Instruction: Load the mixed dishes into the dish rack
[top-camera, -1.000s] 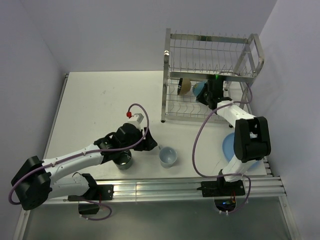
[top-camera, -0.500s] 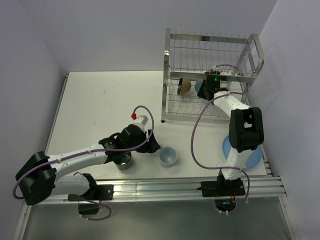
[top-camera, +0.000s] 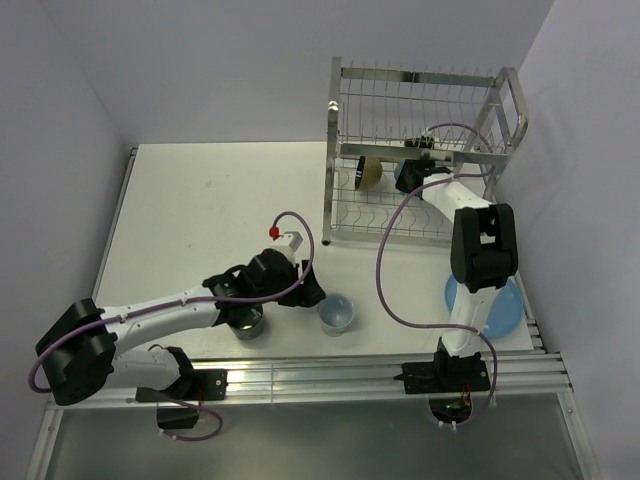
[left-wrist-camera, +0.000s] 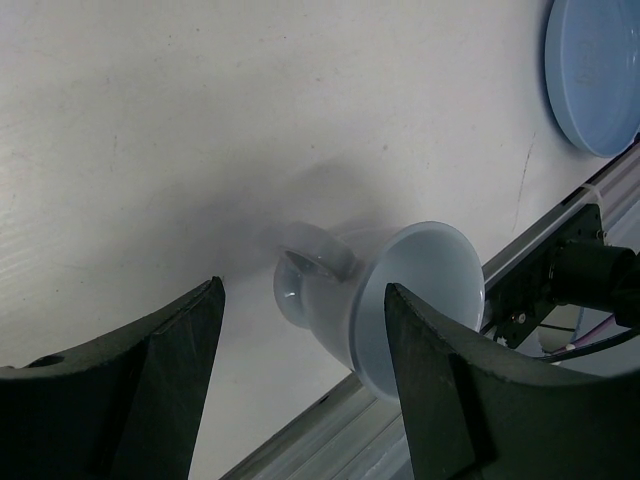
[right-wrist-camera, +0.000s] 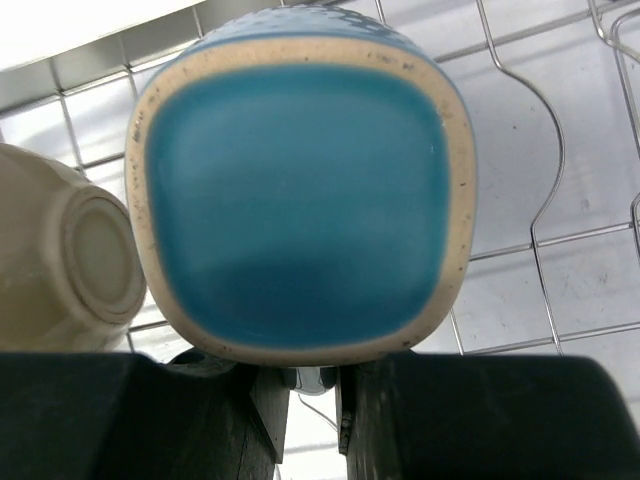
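A light blue mug (top-camera: 336, 313) (left-wrist-camera: 385, 300) stands near the table's front edge. My left gripper (top-camera: 310, 295) (left-wrist-camera: 300, 290) is open just left of it, and the mug sits a little ahead between the spread fingers, untouched. The dark mug (top-camera: 246, 323) shows partly under the left arm. Inside the lower tier of the dish rack (top-camera: 420, 110) (right-wrist-camera: 545, 215), my right gripper (top-camera: 408, 178) (right-wrist-camera: 312, 370) is shut on the handle of a blue-glazed mug (right-wrist-camera: 300, 210) with a tan base ring. A tan bowl (top-camera: 370, 172) (right-wrist-camera: 85, 260) leans beside it. The light blue plate (top-camera: 500, 312) (left-wrist-camera: 595, 75) lies at the right.
The aluminium rail (top-camera: 330, 375) runs along the table's front edge just in front of the mug. The rack's upper tier (top-camera: 415, 95) hangs over the right gripper. Purple cables (top-camera: 385, 290) loop from both arms. Walls close in the back and both sides.
My left gripper has slid right toward the light blue mug. The right arm has straightened and reached deeper into the rack's lower tier with the blue mug.
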